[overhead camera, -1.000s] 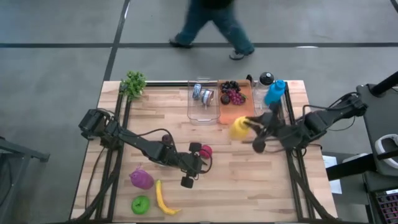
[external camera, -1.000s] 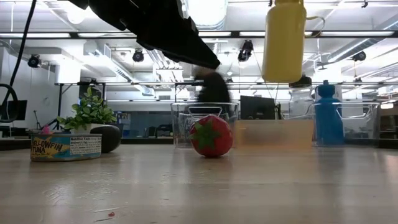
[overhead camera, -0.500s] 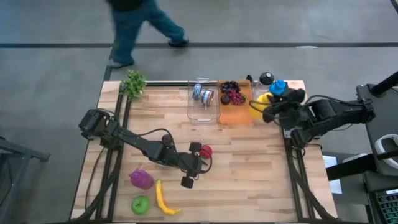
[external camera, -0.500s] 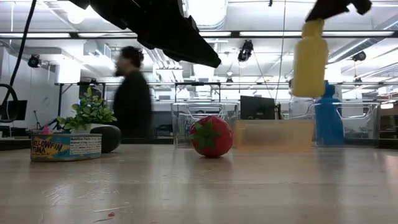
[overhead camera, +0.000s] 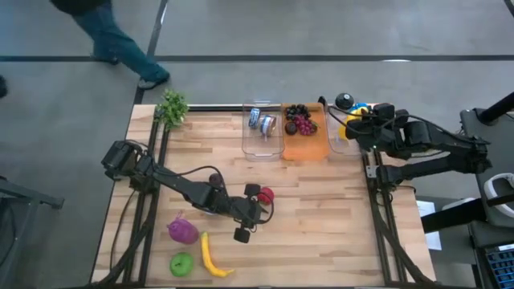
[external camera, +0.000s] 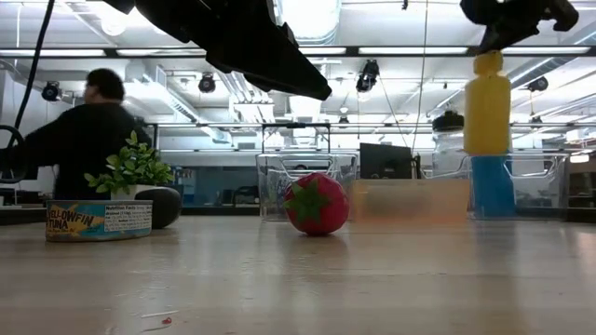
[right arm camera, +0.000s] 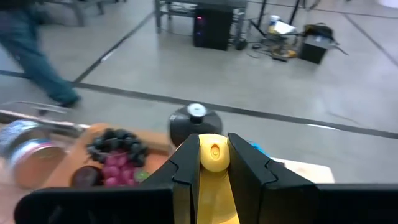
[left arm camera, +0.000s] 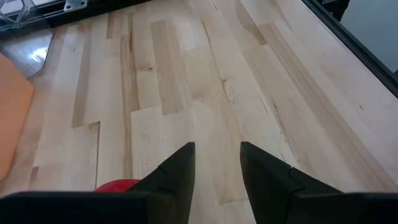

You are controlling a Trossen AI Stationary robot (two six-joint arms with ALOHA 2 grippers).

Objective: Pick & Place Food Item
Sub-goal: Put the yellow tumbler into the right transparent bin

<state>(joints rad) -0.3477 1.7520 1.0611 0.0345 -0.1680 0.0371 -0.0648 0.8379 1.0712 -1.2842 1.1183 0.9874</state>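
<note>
High view: we judge the task well along. The right gripper (overhead camera: 359, 126), at two o'clock on the tabletop (overhead camera: 321, 217), has its jaws clamped on the yellow bottle (external camera: 487, 102), held over the clear bin (overhead camera: 341, 132) beside the blue bottle (external camera: 491, 186); lowering and release remain. The left gripper (left arm camera: 216, 163) waits mid-table, jaws apart on nothing, by the strawberry (external camera: 317, 204). Grapes (right arm camera: 115, 155) lie on the orange tray (overhead camera: 305, 144) (close neighbours). A person (external camera: 84, 149) passes behind.

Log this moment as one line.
right pincer: shut on yellow bottle, above right bin | left pincer: open, idle by strawberry
</note>
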